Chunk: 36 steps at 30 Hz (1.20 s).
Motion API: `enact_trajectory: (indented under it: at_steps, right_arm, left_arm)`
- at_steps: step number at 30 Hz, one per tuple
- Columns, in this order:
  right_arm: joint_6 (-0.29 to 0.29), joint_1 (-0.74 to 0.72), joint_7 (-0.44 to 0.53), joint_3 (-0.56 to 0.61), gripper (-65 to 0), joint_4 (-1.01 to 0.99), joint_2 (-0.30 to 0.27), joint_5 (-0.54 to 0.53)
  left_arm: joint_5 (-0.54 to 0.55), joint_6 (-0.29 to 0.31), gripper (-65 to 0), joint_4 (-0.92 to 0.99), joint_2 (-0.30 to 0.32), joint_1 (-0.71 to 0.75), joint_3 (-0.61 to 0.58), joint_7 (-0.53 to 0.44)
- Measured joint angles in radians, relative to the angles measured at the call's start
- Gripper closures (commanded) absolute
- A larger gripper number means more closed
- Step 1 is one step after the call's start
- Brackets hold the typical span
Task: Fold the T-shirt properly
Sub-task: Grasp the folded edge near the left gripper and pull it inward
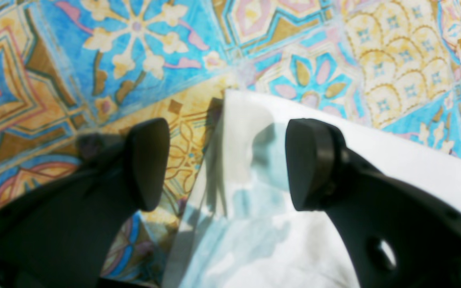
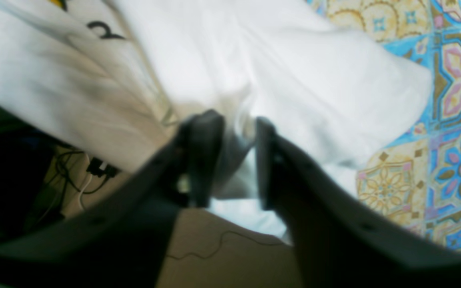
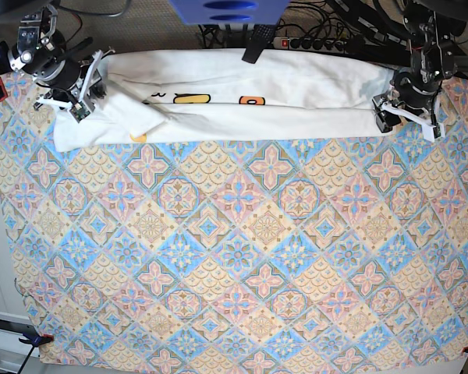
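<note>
The white T-shirt point(image 3: 242, 109) lies folded into a long band along the far edge of the table, with part of its yellow and orange print showing. My left gripper point(image 3: 405, 115) hovers at the band's right end. In the left wrist view it point(image 1: 226, 164) is open, its fingers astride a corner of the T-shirt point(image 1: 254, 224) and holding nothing. My right gripper point(image 3: 79, 103) is at the rumpled left end. In the right wrist view it point(image 2: 234, 160) has its jaws apart, with a loose fold of the T-shirt point(image 2: 294, 80) hanging in the gap.
A patterned blue, yellow and pink tablecloth point(image 3: 234, 257) covers the table. Behind the far edge sit a power strip and cables point(image 3: 327, 43) and a blue object point(image 3: 226, 9). The right wrist view looks past the table edge to the floor and wires point(image 2: 90, 176).
</note>
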<state>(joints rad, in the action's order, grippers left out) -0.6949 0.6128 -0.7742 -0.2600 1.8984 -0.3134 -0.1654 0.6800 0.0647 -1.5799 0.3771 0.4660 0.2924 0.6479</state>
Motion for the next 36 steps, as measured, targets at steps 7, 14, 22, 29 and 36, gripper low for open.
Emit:
enact_trajectory:
  at_steps: [7, 14, 22, 29, 36]
  right_arm:
    - [0.001, 0.0, 0.004, -0.005, -37.6, 0.0, -0.002, 0.0]
    - [0.0, 0.0, 0.003, -0.005, -40.9, 0.0, -0.002, 0.0]
    - [0.0, -0.005, 0.005, -0.005, -40.8, 0.0, -0.002, 0.001]
    - [0.0, -0.006, 0.006, -0.002, -40.8, 0.0, -0.002, 0.0]
    - [0.0, -0.006, 0.006, 0.0, -40.8, 0.0, 0.0, 0.0]
  left_arm:
    - [-0.001, -0.002, -45.4, 0.015, 0.072, -0.022, -0.037, 0.027]
    - [0.003, 0.003, -45.5, 0.017, 0.168, -0.019, -0.141, 0.043]
    - [0.003, 0.001, -45.5, 0.018, 0.24, -0.014, -0.252, 0.044]
    - [0.003, 0.003, -45.4, 0.018, 0.235, 0.006, -0.264, 0.111]
    - [-0.002, 0.031, -38.6, 0.019, 0.206, 0.0, -0.264, 0.111]
